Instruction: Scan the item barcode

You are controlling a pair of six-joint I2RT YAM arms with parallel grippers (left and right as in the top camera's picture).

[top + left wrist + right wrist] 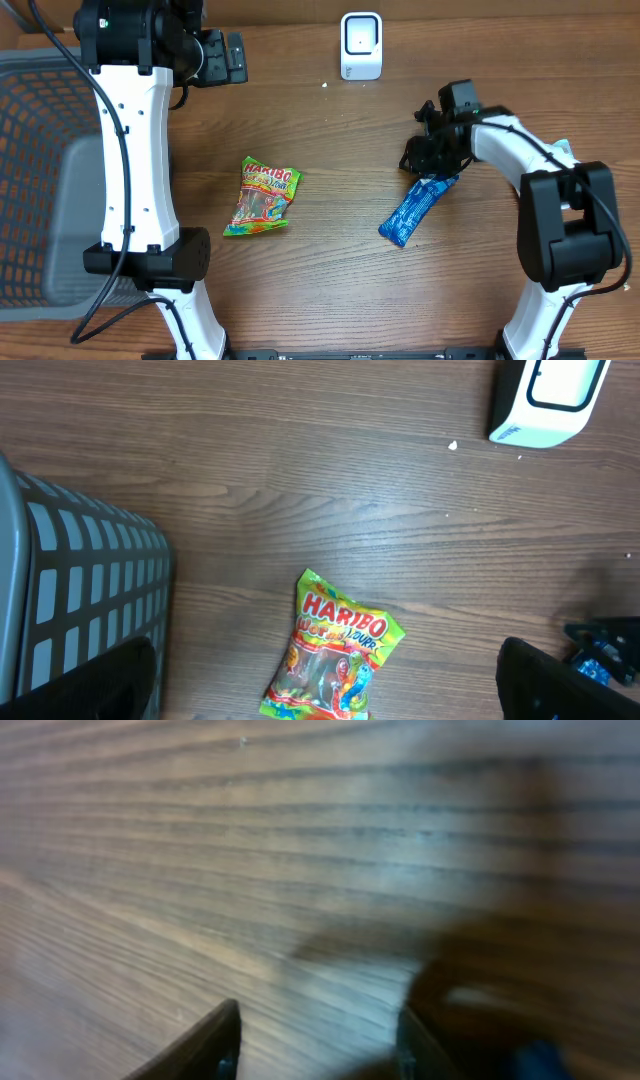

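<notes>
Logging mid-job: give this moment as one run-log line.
left gripper: open, empty | right gripper: open, by blue packet | Haribo bag: on table | scanner: no item near

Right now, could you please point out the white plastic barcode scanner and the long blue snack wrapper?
white plastic barcode scanner [361, 45]: overhead view, front face.
long blue snack wrapper [412, 212]: overhead view, lower middle.

Mock shop checkout, brown wood-grain counter, small white barcode scanner standing upright, grey plastic mesh basket alongside, colourful Haribo sweets bag.
</notes>
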